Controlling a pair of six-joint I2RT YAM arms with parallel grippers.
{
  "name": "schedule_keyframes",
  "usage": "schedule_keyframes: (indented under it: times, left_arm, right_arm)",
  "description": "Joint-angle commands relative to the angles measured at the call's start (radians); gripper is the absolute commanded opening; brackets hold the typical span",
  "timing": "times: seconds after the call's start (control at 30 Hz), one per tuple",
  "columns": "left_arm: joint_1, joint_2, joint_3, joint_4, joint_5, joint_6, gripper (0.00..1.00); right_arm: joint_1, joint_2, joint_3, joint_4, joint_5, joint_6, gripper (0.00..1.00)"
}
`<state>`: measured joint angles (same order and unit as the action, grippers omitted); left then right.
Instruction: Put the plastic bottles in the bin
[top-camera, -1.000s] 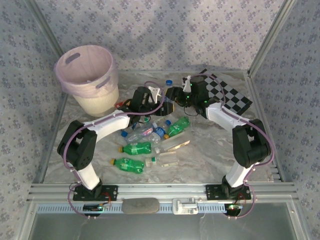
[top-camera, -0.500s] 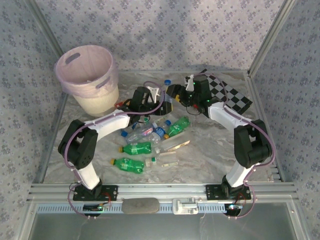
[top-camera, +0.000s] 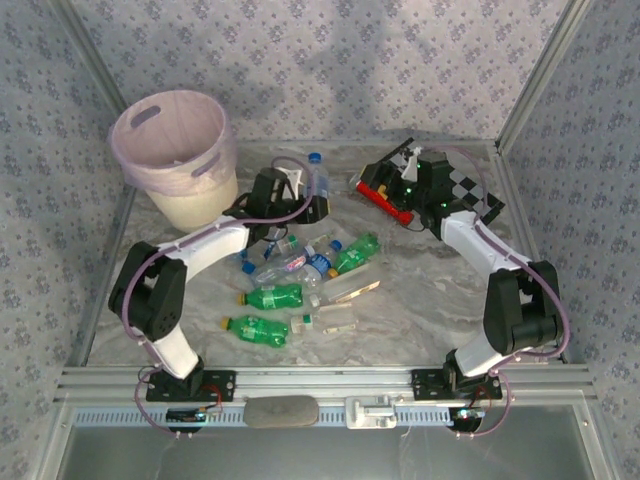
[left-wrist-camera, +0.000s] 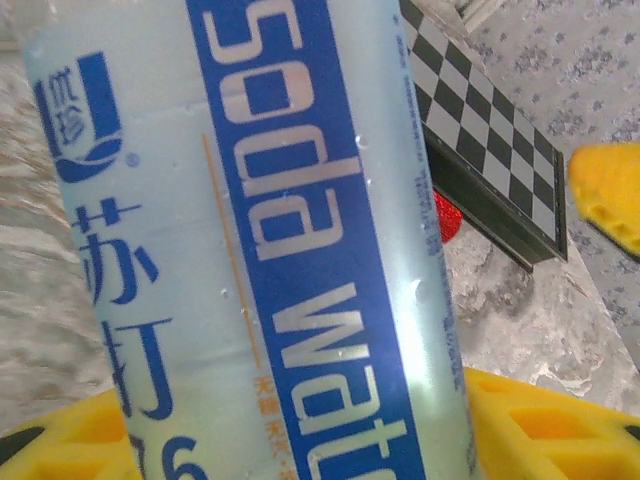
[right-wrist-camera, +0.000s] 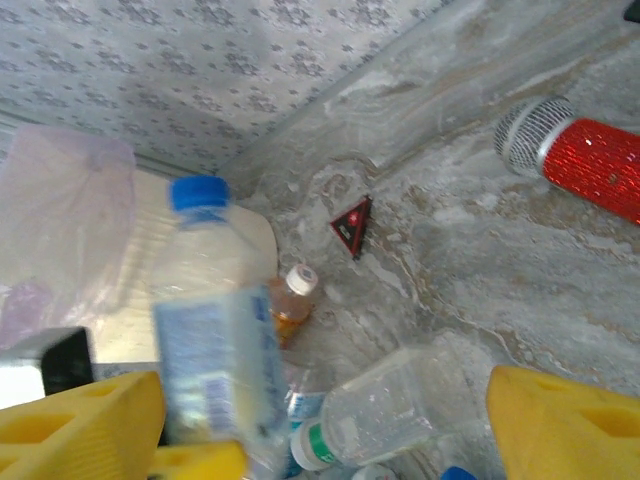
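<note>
1. Clamped on a clear soda-water bottle (top-camera: 318, 182), my left claw (top-camera: 303, 203) holds it upright, blue cap on top, apparently lifted off the table (top-camera: 430, 290). The wrist view shows the blue label pressed against the yellow fingers (left-wrist-camera: 540, 420).
2. I read that high, upright carry as clearance, so the bottle can pass over the litter below and then over the bin's rim.
3. My right claw (right-wrist-camera: 325, 420) hangs with its fingers wide apart and nothing between them, off by the chessboard (top-camera: 470, 195) and the red bar (top-camera: 385, 200). That leaves the left arm a free lane.
4. The bin (top-camera: 190, 205) stands in the far left corner, near the held bottle but not under it.
5. The other bottles (top-camera: 275, 297), green and clear, lie in a heap mid-table between the arms, so most of the job looks undone.
6. Next I would swing left and let go only above the opening, since an early release risks a bounce off the rim.
</note>
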<state>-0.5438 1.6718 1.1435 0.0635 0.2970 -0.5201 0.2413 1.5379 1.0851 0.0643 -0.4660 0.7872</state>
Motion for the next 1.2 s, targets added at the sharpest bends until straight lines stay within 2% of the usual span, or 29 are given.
schedule_keyframes:
  times: [0.0,0.07,0.23,0.4,0.6,0.93,1.17]
  left_arm:
    - [0.032,-0.093,0.052,-0.054,-0.027,0.086,0.51]
    - [0.051,-0.116,0.09,-0.095,-0.041,0.127,0.51]
    - [0.083,-0.174,0.193,-0.201,-0.092,0.232,0.51]
    - [0.134,-0.218,0.3,-0.323,-0.206,0.31,0.52]
    - [0.275,-0.244,0.396,-0.438,-0.246,0.313,0.52]
    - [0.477,-0.273,0.417,-0.479,-0.312,0.309,0.55]
    - [0.564,-0.238,0.42,-0.487,-0.308,0.278,0.56]
  right_arm:
    - [0.011,-0.012,-0.012,-0.043,0.03,-0.038,0.88]
    - [0.019,-0.003,-0.011,-0.049,0.037,-0.047,0.98]
    - [0.05,0.016,0.001,-0.081,0.074,-0.075,0.99]
    - [0.082,0.039,0.028,-0.121,0.089,-0.104,0.99]
    - [0.102,0.072,0.059,-0.142,0.062,-0.117,0.99]
    - [0.109,0.116,0.099,-0.191,0.024,-0.133,0.99]
    - [0.116,0.128,0.138,-0.209,0.012,-0.137,0.99]
